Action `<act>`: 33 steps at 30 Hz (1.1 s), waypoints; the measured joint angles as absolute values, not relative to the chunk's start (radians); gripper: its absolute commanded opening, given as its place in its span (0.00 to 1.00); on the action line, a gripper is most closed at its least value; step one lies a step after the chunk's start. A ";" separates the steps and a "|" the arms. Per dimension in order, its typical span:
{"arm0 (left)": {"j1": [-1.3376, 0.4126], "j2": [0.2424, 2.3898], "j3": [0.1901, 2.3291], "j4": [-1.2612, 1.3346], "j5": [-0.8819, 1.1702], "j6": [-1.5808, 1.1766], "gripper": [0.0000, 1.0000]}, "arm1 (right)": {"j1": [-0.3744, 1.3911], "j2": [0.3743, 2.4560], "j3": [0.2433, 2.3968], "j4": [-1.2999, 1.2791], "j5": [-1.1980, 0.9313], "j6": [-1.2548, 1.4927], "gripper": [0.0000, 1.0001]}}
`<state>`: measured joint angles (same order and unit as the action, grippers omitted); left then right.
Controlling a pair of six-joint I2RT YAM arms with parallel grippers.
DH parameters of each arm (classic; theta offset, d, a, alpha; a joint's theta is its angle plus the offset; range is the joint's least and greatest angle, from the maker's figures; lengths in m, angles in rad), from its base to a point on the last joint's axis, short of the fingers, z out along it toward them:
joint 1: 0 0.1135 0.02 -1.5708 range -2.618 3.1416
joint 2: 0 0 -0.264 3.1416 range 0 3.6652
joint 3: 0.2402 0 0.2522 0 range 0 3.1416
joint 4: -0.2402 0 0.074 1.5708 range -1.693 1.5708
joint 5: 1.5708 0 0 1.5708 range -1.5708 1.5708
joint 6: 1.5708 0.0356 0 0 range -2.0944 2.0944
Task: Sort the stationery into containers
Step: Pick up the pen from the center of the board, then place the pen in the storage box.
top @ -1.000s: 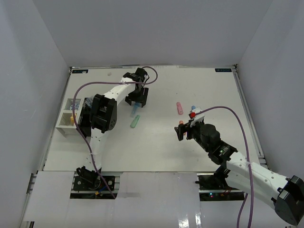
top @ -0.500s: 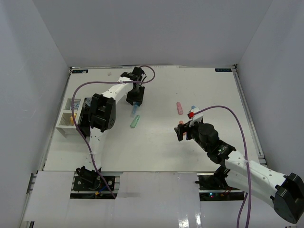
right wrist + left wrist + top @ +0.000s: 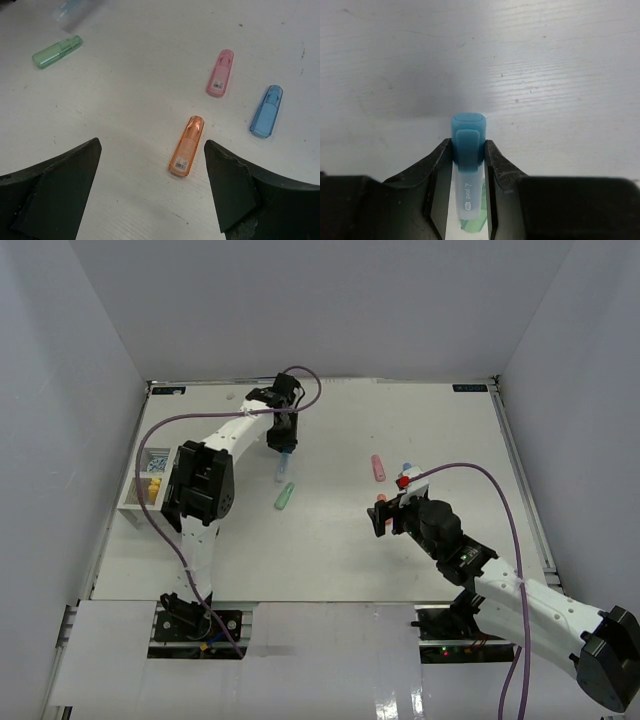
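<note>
My left gripper is shut on a blue-capped marker, its pads pressing the cap from both sides. In the top view this gripper is at the far middle-left of the table, with the marker pointing toward me. A green marker lies just beyond it on the near side. My right gripper stands open and holds nothing. An orange marker lies flat on the table between its fingers. A pink marker and a blue marker lie further off to the right.
A white tray with two compartments stands at the left edge and holds small yellow pieces; the left arm's elbow hangs right beside it. A purple cable loops over each arm. White walls enclose the table on three sides.
The left gripper's jaws have closed from wide open onto the blue marker, and its wrist has risen a little. The right arm has hardly moved.
</note>
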<state>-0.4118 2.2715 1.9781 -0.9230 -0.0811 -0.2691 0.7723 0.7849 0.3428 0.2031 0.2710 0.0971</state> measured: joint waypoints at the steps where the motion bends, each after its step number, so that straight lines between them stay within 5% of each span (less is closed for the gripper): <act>1: -0.412 2.230 1.957 -0.910 -0.094 -0.278 0.06 | 0.772 0.781 0.343 0.204 0.271 0.097 0.90; 9: -0.365 1.634 1.640 -0.724 -0.286 -0.334 0.07 | 0.768 0.755 0.342 0.203 0.258 0.099 0.90; 20: 0.022 1.063 1.159 -0.530 -0.547 -0.324 0.07 | 0.761 0.719 0.341 0.204 0.205 0.106 0.90; 33: 0.197 1.013 0.928 -0.215 -0.679 -0.262 0.10 | 0.761 0.652 0.329 0.201 0.168 0.123 0.90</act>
